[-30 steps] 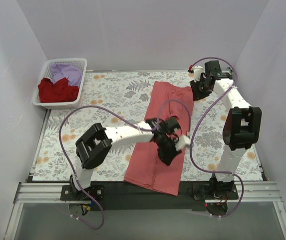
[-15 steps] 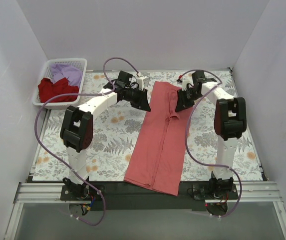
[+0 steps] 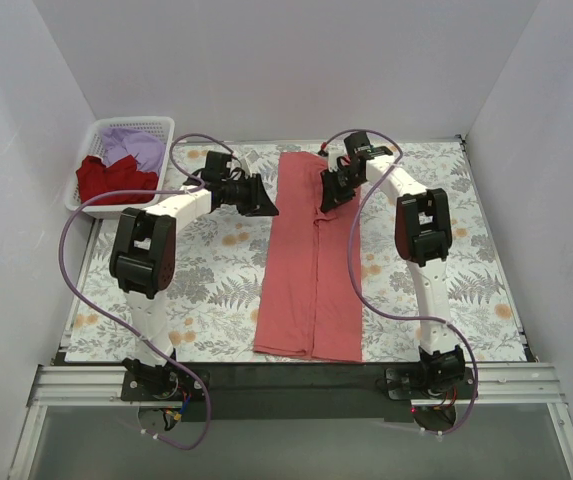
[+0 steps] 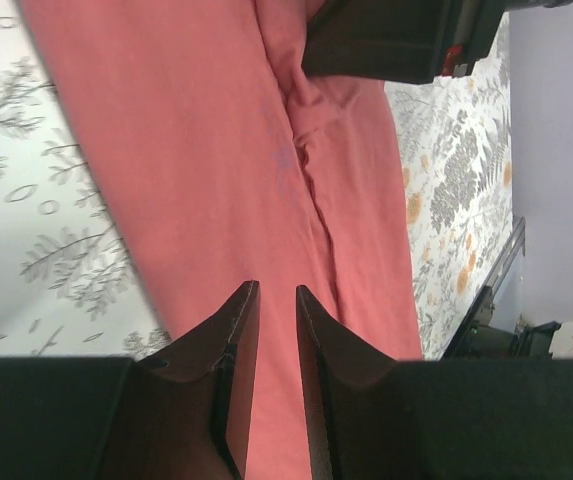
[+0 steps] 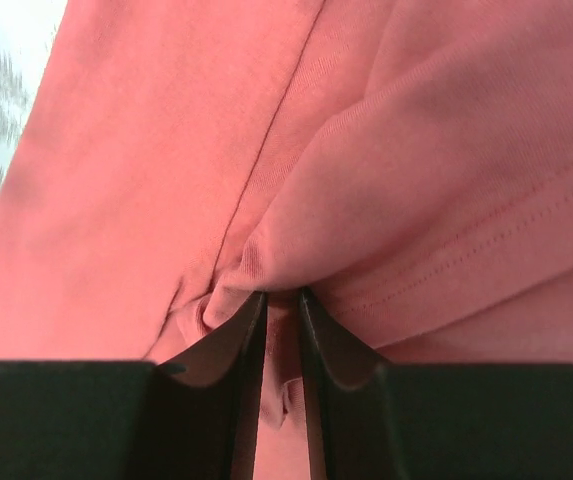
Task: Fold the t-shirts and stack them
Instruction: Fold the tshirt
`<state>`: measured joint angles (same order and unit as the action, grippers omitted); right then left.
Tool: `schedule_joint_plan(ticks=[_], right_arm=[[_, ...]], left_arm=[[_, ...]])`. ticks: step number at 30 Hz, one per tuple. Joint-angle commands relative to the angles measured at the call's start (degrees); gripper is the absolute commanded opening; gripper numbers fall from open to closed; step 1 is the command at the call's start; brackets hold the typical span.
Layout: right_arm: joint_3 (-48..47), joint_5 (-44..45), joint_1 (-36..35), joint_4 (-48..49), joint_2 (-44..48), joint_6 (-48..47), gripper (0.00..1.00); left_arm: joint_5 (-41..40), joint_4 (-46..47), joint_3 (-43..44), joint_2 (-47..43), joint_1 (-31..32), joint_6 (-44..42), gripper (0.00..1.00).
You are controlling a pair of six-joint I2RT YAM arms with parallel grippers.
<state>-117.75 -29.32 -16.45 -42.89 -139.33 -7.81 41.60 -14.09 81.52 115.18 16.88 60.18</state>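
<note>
The coral-red t-shirt [image 3: 301, 280] lies as a long narrow strip, folded lengthwise, down the middle of the table. My right gripper [image 3: 326, 198] is at its far right part and is shut on a bunched fold of it [image 5: 281, 292]. The pinched fabric [image 5: 416, 200] is bunched at the fingertips. My left gripper [image 3: 266, 205] hovers at the strip's far left edge with its jaws nearly together and nothing between them [image 4: 276, 288]. The shirt [image 4: 196, 130] lies under it. The darker red tee [image 3: 114, 180] and the lavender tee [image 3: 134, 145] lie crumpled in the basket.
The white lattice basket [image 3: 86, 205] stands at the far left corner. The grey-and-orange floral cloth [image 3: 206, 270] covers the table. White walls close in the left, right and back sides. The right arm's wrist [image 4: 386, 40] shows dark at the top of the left wrist view.
My left arm swung from the table's middle to the shirt's far left edge. My right gripper moved left onto the shirt and took hold. The shirt shifted left and straightened.
</note>
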Motion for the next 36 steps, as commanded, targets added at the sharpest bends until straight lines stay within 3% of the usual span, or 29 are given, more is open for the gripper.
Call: schedule_joint_plan(ticks=[1,5,9,16,25,36], right_arm=[[-3.71,10.41,-0.69,4.39,-5.25,-4.13,0.27],[-3.9,11.39,-0.08,5.62,-1.84,-6.95,0.29],[-0.65,7.8,1.33,6.51,8.07,-7.92,0.35],[6.91,7.16,1.86,6.51,16.02,-7.83,0.35],[2.01,12.87,4.58,7.64,5.57,-6.86,0.29],[-8.28,16.22,4.58,11.34,-5.95,-4.85,0.25]], left_arm=[[-1.79,4.24,-0.74,-2.68,-0.98,3.71,0.2],[-3.2,5.91,-1.27,-1.71,-1.06,4.42,0.2],[-0.65,6.61,1.53,1.1,-0.8,4.59,0.21],[-0.12,6.79,12.08,10.06,0.52,4.24,0.21],[-5.48,6.7,22.63,20.43,1.66,5.64,0.26],[-14.71,7.32,18.77,22.98,0.52,9.86,0.2]])
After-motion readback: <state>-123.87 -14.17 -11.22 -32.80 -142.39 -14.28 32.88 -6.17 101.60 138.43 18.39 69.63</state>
